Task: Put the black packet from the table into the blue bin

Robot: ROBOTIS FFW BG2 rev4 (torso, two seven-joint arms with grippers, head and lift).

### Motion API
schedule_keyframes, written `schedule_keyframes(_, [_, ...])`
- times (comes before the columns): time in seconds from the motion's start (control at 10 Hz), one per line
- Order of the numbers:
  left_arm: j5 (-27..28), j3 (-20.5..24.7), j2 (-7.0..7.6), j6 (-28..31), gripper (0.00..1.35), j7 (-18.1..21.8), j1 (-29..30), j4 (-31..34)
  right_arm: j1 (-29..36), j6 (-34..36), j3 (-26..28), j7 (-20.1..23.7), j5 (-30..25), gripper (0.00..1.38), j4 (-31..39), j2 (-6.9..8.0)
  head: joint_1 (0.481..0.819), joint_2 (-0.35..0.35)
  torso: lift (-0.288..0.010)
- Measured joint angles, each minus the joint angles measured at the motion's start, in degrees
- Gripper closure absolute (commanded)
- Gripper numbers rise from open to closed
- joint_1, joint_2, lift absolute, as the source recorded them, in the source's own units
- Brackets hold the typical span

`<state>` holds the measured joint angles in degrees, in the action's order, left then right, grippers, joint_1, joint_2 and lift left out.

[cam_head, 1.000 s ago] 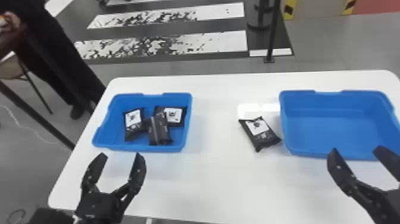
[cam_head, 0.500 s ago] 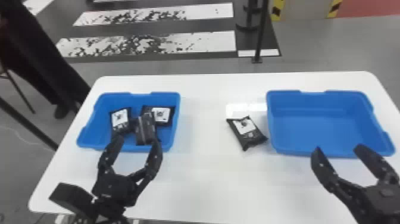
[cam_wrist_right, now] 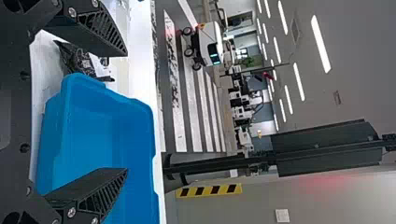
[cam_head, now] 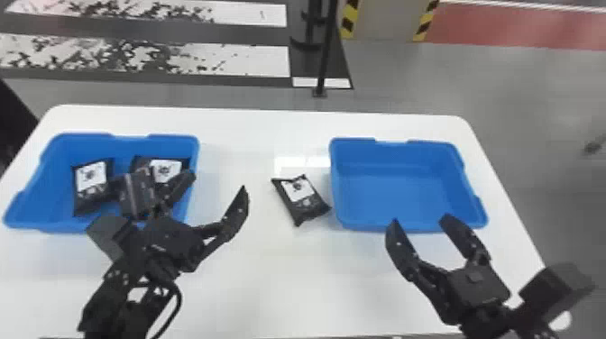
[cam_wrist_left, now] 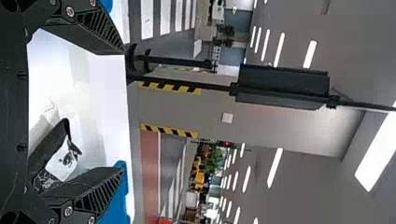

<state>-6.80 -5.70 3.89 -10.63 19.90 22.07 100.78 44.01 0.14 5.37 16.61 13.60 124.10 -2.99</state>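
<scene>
"Black, its fingers wide apart, the left gripper (cam_head: 219, 181) is leaning forward from the bottom edge, one finger overlapping the left-hand blue bin (cam_head: 34, 198)."

"And the right gripper (cam_head: 420, 220)?"

"Pointing ahead at the near rim of the right-hand blue bin (cam_head: 392, 158), fingers parted, holding nothing."

"Where's the black packet (cam_head: 300, 198)?"

"Lying on the table (cam_head: 293, 275) between the bins, just beside the right-hand one."

"What are the wrist views adding?"

"The left is showing the packet partly behind one finger, ceiling lights (cam_wrist_left: 275, 167) beyond; the right is catching a white wheeled vehicle (cam_wrist_right: 210, 44)."
</scene>
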Motion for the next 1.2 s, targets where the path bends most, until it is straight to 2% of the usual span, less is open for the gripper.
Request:
schedule_keyframes(0.3, [10.2, -1.7, -0.9, 1.1, 0.14, 4.4, -11.4, -10.1, -0.2, 0.0, 0.0, 0.0, 0.0, 0.14, -0.2, 0.0, 0.695, -0.178, -0.11])
schedule_keyframes(0.5, [15.3, -3.1, -1.38, 3.6, 0.14, 5.5, -15.0, -13.5, -0.3, 0.0, 0.0, 0.1, 0.1, 0.14, -0.3, 0.0, 0.695, -0.2, -0.11])
schedule_keyframes(0.6, [16.0, -4.7, -1.49, 4.9, 0.14, 6.2, -16.5, -15.1, -0.3, 0.0, 0.0, 0.1, 0.1, 0.14, -0.3, 0.0, 0.695, -0.208, -0.11])
schedule_keyframes(0.9, [16.0, -11.7, -2.14, 9.2, 0.14, 10.0, -22.6, -21.2, -1.2, 0.0, 0.0, 0.7, 0.0, 0.14, -1.1, 0.0, 0.695, -0.303, -0.11])
schedule_keyframes(1.2, [17.7, -15.5, -2.27, 10.4, 0.14, 11.4, -26.7, -25.6, -2.3, 0.0, 0.0, 0.9, -0.2, 0.14, -1.7, 0.0, 0.695, -0.337, -0.11])
